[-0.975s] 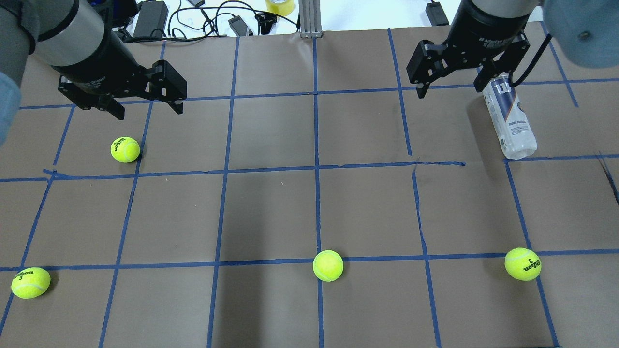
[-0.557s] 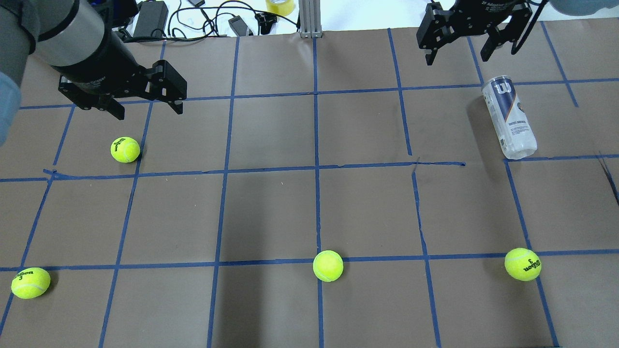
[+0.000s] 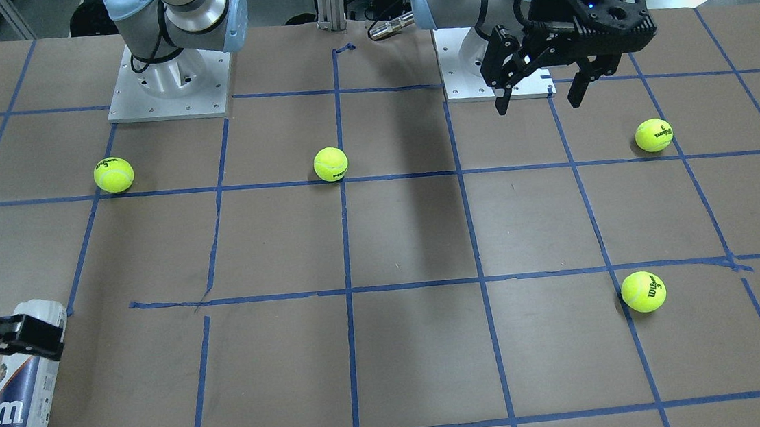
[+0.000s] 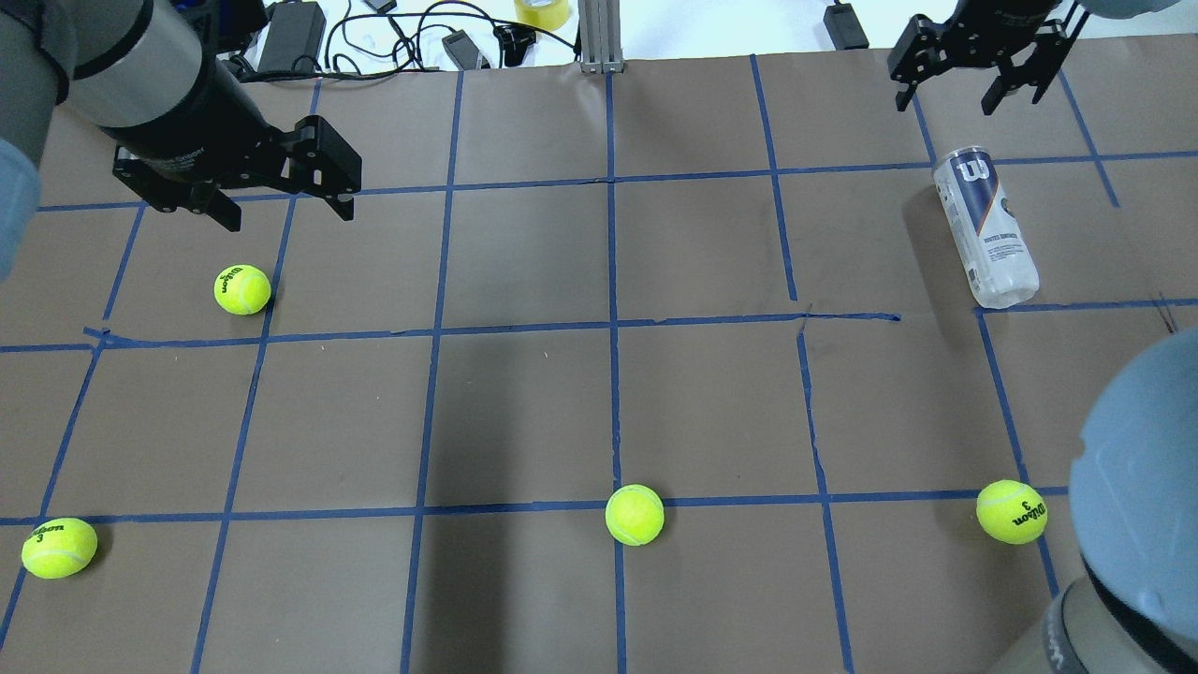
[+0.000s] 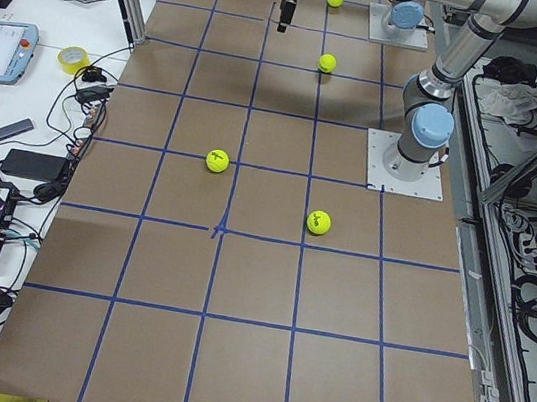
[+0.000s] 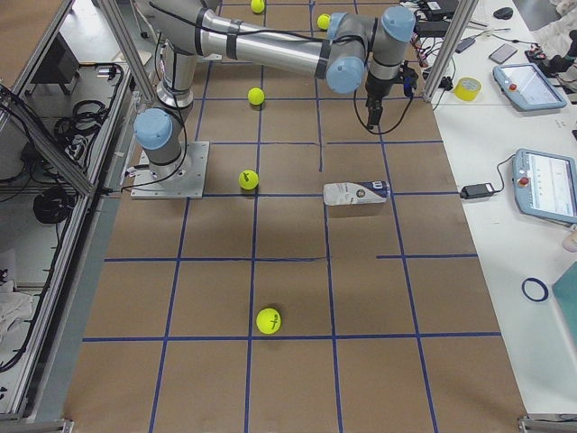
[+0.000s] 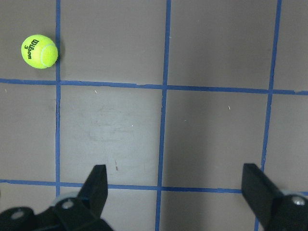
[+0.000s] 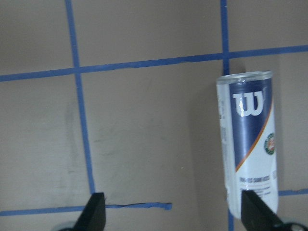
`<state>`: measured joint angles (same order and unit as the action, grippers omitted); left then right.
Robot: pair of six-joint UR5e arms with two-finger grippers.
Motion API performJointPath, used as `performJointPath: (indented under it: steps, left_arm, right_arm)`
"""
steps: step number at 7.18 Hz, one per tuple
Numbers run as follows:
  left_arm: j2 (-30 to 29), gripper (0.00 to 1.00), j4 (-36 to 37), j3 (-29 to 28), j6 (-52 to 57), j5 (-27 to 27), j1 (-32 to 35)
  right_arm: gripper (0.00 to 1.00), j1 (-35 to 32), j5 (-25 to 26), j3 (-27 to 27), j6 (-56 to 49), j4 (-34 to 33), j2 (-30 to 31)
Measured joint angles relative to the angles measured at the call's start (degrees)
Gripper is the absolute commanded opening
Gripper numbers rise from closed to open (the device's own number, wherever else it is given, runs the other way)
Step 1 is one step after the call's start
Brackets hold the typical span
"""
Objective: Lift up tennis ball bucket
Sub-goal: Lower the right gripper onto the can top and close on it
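Tennis ball bucket (image 4: 986,225): I see it lying on its side on the surface (image 4: 524,402), with nothing touching it. The "W" end points away from the robot's base.
Bucket relative to right end effector (image 4: 947,101): The tube sits lower than the end effector and off its centreline. In the right wrist view it lies under one finger rather than between the two. Its long axis runs across the closing line, so I judge the wrist angle already suitable.
Right end effector state: The fingers are spread wide and hold nothing. It is raised clear of the tube.
Step in hand: My judgement is alignment over the tube, then descent.
Procedure: I would shift sideways until the tube is centred between the fingers. I would descend at mid-length over the label, stop just short of the surface, and close gently. The round wall may roll, and thin plastic may flex.
Left end effector (image 4: 287,213): The fingers are apart and hold nothing. It is well apart from the bucket and has no part in this step.
Tennis balls (image 4: 1012,512): Five lie loose on the surface, none near the right end effector.
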<state>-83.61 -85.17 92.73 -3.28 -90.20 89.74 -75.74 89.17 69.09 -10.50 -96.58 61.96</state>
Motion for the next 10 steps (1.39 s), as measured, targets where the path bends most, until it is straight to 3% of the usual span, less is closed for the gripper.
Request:
performJointPath:
  steps: [4, 7, 9, 10]
  left_arm:
    - [0.01, 1.00, -0.01, 0.00, 0.02, 0.01, 0.00]
    - [-0.01, 1.00, 0.00, 0.00, 0.03, -0.02, -0.02]
    - [-0.04, 1.00, 0.00, 0.00, 0.03, 0.02, -0.06]
    - [-0.06, 1.00, 0.00, 0.00, 0.03, 0.02, -0.04]
  right_arm:
    - [1.00, 4.53, 1.10, -5.64, -9.05, -5.83, -13.97]
    - [1.00, 4.58, 1.54, -5.02, -14.03, -11.42, -17.83]
    - [0.99, 4.63, 1.61, -4.06, -15.23, -11.77, -18.85]
    - [0.88, 4.64, 1.67, -3.49, -15.36, -11.83, -18.92]
